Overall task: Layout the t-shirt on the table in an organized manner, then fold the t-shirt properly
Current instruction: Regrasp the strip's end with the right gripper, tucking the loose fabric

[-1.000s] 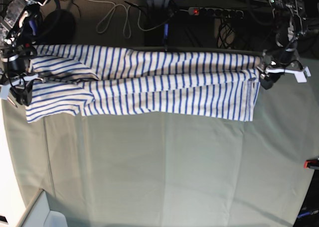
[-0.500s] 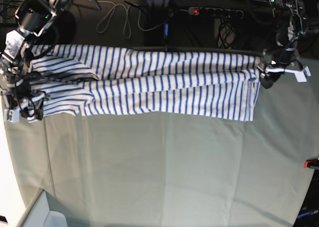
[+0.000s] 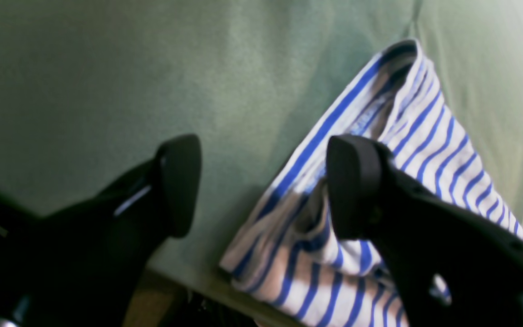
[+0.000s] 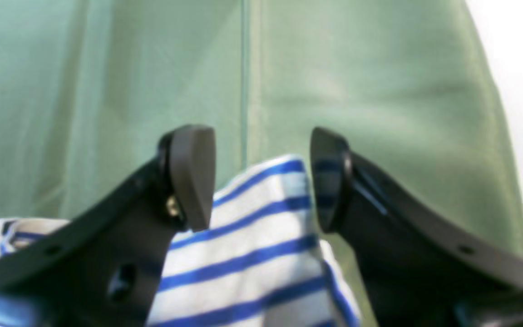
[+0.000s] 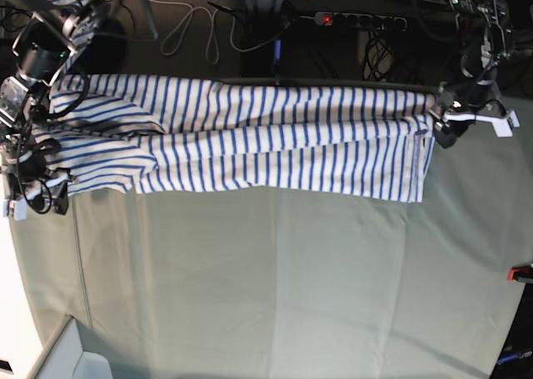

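the right gripper (image 4: 261,177) has two matte black plastic fingers (image 4: 193,175) with flat, rounded grey-black pads; a small brass-coloured screw sits just behind the one pad, and a round hole pierces each finger body further back from that screw. the left gripper (image 3: 261,186) wears the same thick black rounded pads (image 3: 352,181). in the base view both arms are black, jointed, draped with dark cables, with white fittings near the wrists.

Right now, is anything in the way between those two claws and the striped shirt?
Nothing visible. The right gripper hangs open right over a corner of the t-shirt, and the left gripper stands open beside the hem, with only the bare table around.
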Robot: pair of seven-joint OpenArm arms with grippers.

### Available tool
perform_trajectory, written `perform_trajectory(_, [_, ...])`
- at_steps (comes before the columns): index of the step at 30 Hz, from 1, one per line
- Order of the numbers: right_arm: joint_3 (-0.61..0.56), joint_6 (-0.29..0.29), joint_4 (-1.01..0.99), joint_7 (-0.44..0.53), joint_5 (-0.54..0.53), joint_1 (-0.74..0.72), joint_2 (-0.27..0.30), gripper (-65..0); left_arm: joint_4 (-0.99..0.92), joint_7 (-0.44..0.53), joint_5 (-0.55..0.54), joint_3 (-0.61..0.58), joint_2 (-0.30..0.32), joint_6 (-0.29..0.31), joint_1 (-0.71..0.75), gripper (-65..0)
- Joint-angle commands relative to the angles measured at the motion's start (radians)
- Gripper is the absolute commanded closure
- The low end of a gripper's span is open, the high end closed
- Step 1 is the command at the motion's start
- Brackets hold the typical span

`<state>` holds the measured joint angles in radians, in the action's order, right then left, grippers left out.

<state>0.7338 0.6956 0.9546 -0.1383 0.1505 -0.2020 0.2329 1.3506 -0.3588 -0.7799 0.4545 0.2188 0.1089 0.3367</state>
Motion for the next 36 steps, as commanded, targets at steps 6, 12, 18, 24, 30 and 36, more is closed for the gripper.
perform_trajectory(6, [0.003,0.003,-0.007,0.024,-0.016,-0.02,0.027,-30.2,0.013,0.019,-0.009,0.005,0.011,0.01,-0.006,-42.0])
perform_trajectory(12, [0.003,0.003,-0.007,0.026,-0.018,-0.02,0.027,-15.6,0.013,0.019,-0.013,0.005,0.011,0.01,-0.008,-42.0])
perform_trajectory(18, [0.003,0.003,-0.006,0.026,-0.018,-0.046,0.027,0.0,0.013,0.019,-0.006,0.005,0.009,0.01,-0.029,-42.0])
perform_trajectory(24, [0.013,0.003,0.047,0.022,-0.019,-0.034,0.023,0.0,0.013,0.019,-0.006,0.005,0.011,0.01,-0.034,-42.0])
perform_trajectory(30, [0.086,0.003,0.217,0.022,-0.024,0.063,-0.043,0.0,0.013,0.019,-0.006,0.005,0.011,0.008,-0.034,-42.0])
perform_trajectory(36, [0.114,0.003,0.415,0.016,-0.127,0.212,-0.128,0.0,0.013,0.019,-0.006,0.005,0.011,0.008,-0.034,-42.0])
